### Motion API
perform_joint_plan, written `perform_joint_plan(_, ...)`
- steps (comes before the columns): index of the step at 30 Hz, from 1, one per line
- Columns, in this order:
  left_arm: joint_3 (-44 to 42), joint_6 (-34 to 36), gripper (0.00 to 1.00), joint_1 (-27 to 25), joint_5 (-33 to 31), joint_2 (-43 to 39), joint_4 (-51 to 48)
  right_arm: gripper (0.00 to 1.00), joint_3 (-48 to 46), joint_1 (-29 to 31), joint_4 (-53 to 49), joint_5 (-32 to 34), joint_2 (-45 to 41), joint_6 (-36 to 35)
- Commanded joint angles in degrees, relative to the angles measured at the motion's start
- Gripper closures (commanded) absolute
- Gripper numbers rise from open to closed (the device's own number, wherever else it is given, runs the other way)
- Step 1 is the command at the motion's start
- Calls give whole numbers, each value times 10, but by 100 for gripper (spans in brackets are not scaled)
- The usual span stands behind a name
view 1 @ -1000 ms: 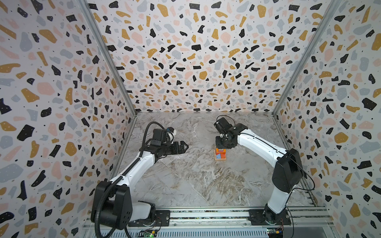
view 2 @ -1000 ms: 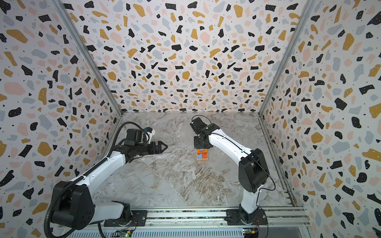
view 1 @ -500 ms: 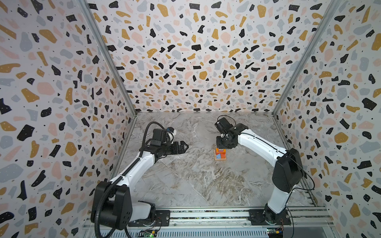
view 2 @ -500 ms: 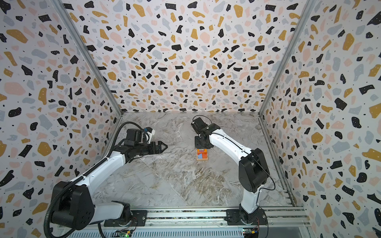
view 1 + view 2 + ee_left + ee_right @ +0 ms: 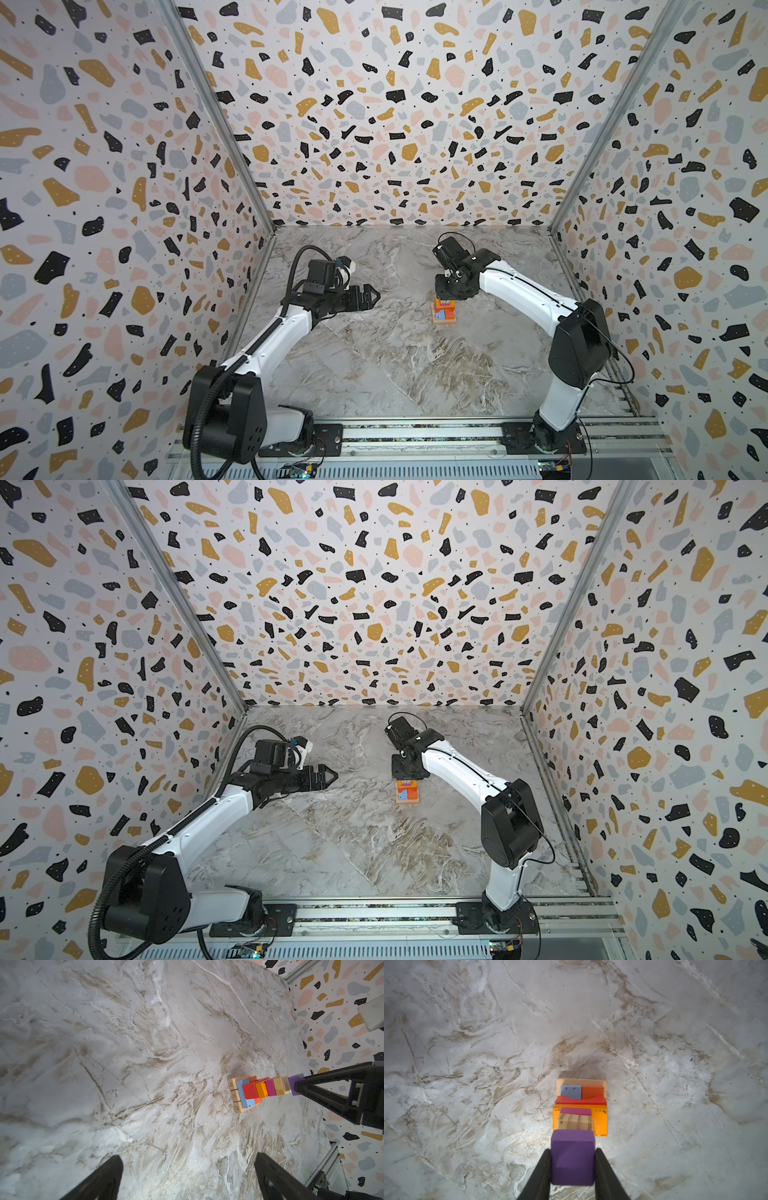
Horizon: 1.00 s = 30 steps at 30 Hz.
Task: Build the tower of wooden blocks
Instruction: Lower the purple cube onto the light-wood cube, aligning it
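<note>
Pinching purple cube atop wood block tower with right gripper. Holding left gripper spread, well apart

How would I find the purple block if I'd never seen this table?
Find the marble table, then the little tower of coloured blocks standing under the right gripper. The purple block is at the very top, pinched between the black jaws. It is the only purple piece; just under it come pale wood blocks and a pink block.
</note>
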Motion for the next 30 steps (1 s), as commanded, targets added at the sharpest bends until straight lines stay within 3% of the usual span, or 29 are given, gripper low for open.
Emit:
perform_joint_plan(1, -8, 1, 0, 3, 6, -10, 7, 69, 9, 2, -5, 2, -9, 7)
perform_joint_plan(30, -8, 2, 0, 3, 5, -7, 7, 69, 3, 2, 1, 2, 5, 4)
